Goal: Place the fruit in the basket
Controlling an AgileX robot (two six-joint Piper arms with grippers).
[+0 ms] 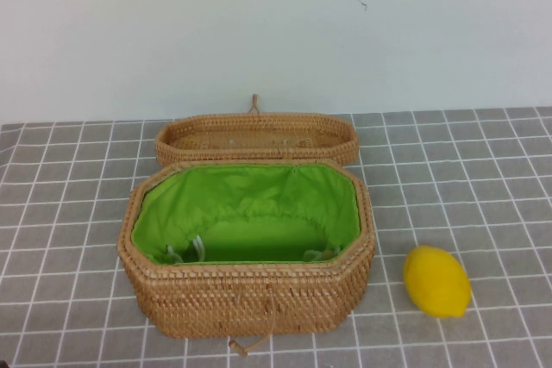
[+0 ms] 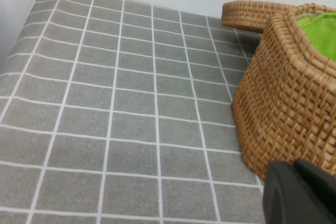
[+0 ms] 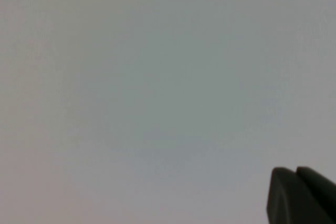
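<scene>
The yellow lemon (image 1: 437, 281) lies on the grey checked cloth to the right of the basket (image 1: 246, 286), a deep octagonal wicker basket with green lining, open at the table's front centre. Neither arm shows in the high view. In the left wrist view my left gripper (image 2: 298, 169) is shut and empty, low beside the basket's left wall (image 2: 289, 98). In the right wrist view my right gripper (image 3: 296, 174) is shut and empty, facing a blank grey-white surface; the lemon is not in that view.
The shallow unlined woven lid (image 1: 256, 137) lies just behind the basket and also shows in the left wrist view (image 2: 252, 14). A pale wall stands behind the table. Checked cloth (image 1: 483, 170) stretches to both sides of the basket.
</scene>
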